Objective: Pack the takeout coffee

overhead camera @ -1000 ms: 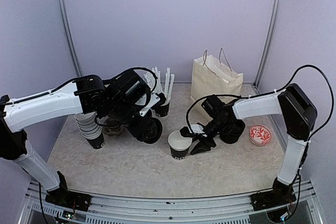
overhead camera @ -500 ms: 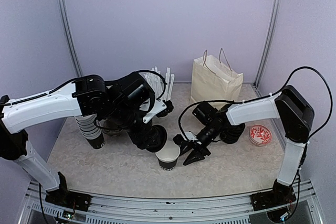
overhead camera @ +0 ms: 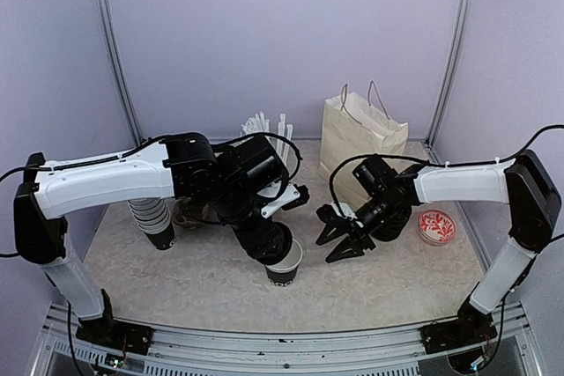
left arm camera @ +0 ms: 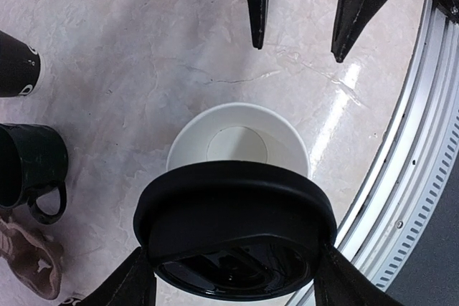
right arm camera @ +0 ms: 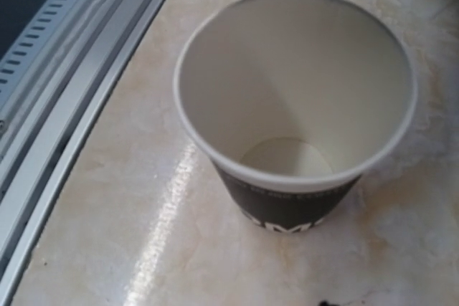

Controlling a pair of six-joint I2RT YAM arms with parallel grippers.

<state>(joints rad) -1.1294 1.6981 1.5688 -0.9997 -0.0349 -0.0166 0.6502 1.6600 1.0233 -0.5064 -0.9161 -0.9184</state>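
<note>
An open black takeout cup (overhead camera: 284, 270) stands upright near the front edge of the table (overhead camera: 203, 283), its white inside empty in both wrist views. From above, part of its rim is hidden under the left gripper (overhead camera: 270, 246). The white lettering (right arm camera: 290, 223) near its base is too blurred in the right wrist view to read.

The left gripper hangs directly over the cup, clamped on a round black lid (left arm camera: 233, 227) held tilted above the mouth and not touching it. In the left wrist view the lid covers the near side of the rim, and only the roots of the two fingers (left arm camera: 133, 284) show at the bottom corners of the frame. From the top camera, lid and gripper merge into one dark mass.

The right gripper (overhead camera: 342, 242) sits just to the right of the cup, apart from it, jaws spread and holding nothing.

Behind the left arm a dark mug (left arm camera: 32, 166) with a handle is largely hidden from above. Beside it in the left wrist view lies a brown object (left arm camera: 29, 266), cut off by the frame and hard to identify. A stack of cups (overhead camera: 154, 217) stands at the left. White straws (overhead camera: 264, 125) rise behind the arm, and the container they stand in is out of sight. A cream paper bag (overhead camera: 361, 134) with cord handles stands at the back. A red-patterned dish (overhead camera: 436, 226) lies at the right.

The tabletop is pale, marble-patterned and glossy. A metal rail (overhead camera: 264, 341) runs along its front, and plain lilac walls (overhead camera: 220, 33) enclose the space.
</note>
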